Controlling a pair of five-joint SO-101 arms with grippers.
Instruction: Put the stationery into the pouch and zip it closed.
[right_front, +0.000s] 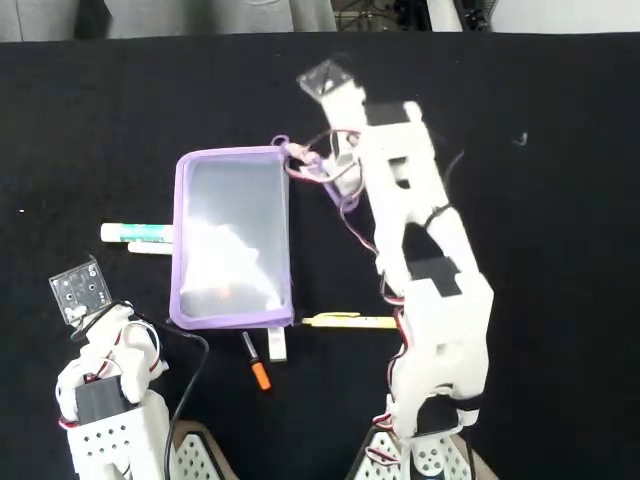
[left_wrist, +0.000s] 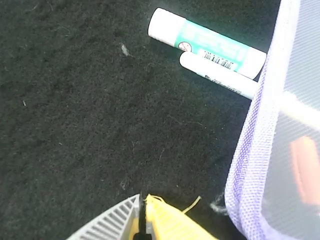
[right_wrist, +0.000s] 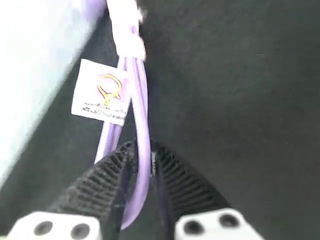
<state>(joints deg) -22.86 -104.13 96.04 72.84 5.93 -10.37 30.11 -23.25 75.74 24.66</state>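
The purple pouch (right_front: 232, 238) with a clear window lies flat left of centre, and something orange shows through the window. Its purple wrist strap (right_wrist: 141, 125) runs between the black fingers of my right gripper (right_wrist: 142, 165), which is shut on it near the pouch's far right corner (right_front: 330, 178). My left gripper (left_wrist: 142, 222) is shut on nothing, low over the cloth off the pouch's near left corner (right_front: 128, 322). A green glue stick (left_wrist: 205, 42) and a white pen (left_wrist: 217, 75) lie against the pouch's left edge (left_wrist: 247, 150). A yellow pen (right_front: 350, 321), an orange-tipped marker (right_front: 257, 365) and a small white piece (right_front: 277, 345) lie along its near edge.
A black cloth (right_front: 530, 230) covers the table. The right arm's white body (right_front: 430, 290) stretches over the yellow pen's right end. A white label (right_wrist: 102, 92) hangs on the strap. Open cloth lies to the far left and far right.
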